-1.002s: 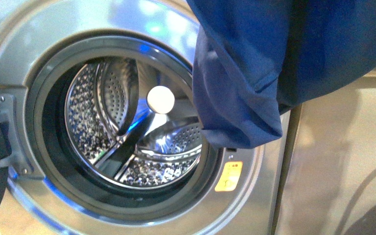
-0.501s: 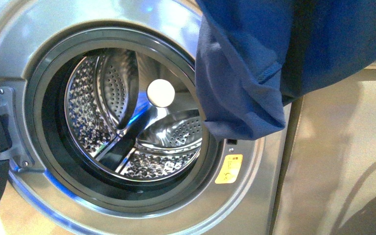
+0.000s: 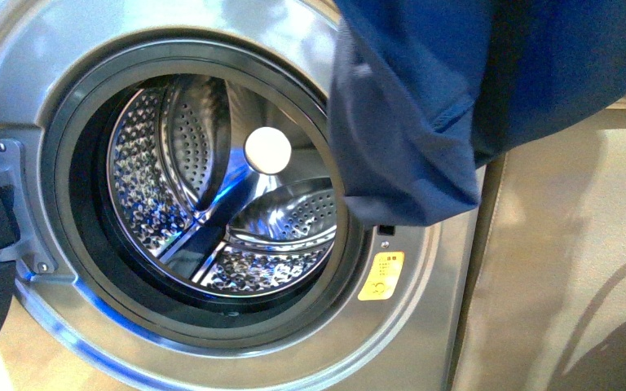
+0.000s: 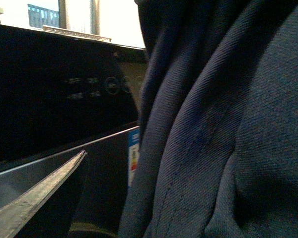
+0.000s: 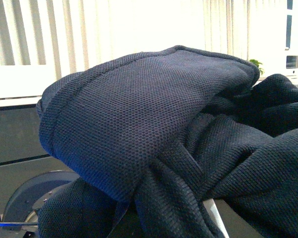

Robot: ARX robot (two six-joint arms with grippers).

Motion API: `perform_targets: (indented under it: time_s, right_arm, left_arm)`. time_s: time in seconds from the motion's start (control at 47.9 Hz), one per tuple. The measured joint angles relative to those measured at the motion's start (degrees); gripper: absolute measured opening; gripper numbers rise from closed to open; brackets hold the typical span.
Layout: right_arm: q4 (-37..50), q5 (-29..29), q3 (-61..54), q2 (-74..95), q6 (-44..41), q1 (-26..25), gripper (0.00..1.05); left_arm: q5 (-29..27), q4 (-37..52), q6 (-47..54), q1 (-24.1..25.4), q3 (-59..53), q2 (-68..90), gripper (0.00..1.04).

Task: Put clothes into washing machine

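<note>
One navy garment [image 3: 473, 90] hangs at the upper right of the front view, its lowest fold draped across the right edge of the open porthole of a silver-grey front-loading washing machine [image 3: 420, 326]. The perforated steel drum [image 3: 204, 187] holds nothing, so the loading is judged not yet done: the cloth has to go left, in through the mouth, and be let go. A yellow warning sticker [image 3: 381, 276] shows just below the fabric, a grey-brown cabinet [image 3: 570, 269] stands beside the machine on the right, and the door hinge [image 3: 4, 204] sits at the porthole's left. No arm shows here.

From the left wrist, the garment's twill folds fill most of the picture close to the lens, with the machine's dark control panel [image 4: 54, 94] and a white-and-blue label [image 4: 133, 158] behind. The left arm's jaws are partly visible, one finger standing apart from the cloth, so they do not seem to grip it. The arm seems raised near the machine's upper front.

From the right wrist, the garment is heaped across the foreground, with window blinds [image 5: 114, 29] behind. The right arm's jaws lie hidden beneath it and their state cannot be told. The arm is judged to be held high, bearing the load.
</note>
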Motion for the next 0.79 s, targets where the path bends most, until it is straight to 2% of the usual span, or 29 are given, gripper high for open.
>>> perform_targets:
  time_s: [0.167, 0.334, 0.459, 0.564, 0.793]
  right_arm:
    - [0.00, 0.02, 0.00, 0.00, 0.00, 0.00, 0.11]
    - [0.00, 0.07, 0.00, 0.00, 0.02, 0.00, 0.11]
    - [0.00, 0.02, 0.00, 0.00, 0.02, 0.00, 0.11]
    - [0.00, 0.00, 0.00, 0.00, 0.02, 0.00, 0.11]
    - [0.00, 0.00, 0.00, 0.00, 0.02, -0.02, 0.11]
  left_arm:
    - [-0.72, 0.39, -0.26, 1.51, 2.99, 2.34, 0.98]
    - [3.98, 4.50, -3.41, 1.36, 3.50, 2.91, 0.98]
    - [8.90, 8.13, -5.73, -1.16, 3.50, 3.45, 0.98]
    - [10.71, 11.82, -8.68, -3.13, 3.65, 4.31, 0.98]
    - [11.50, 14.56, -11.98, -7.45, 4.26, 5.84, 0.98]
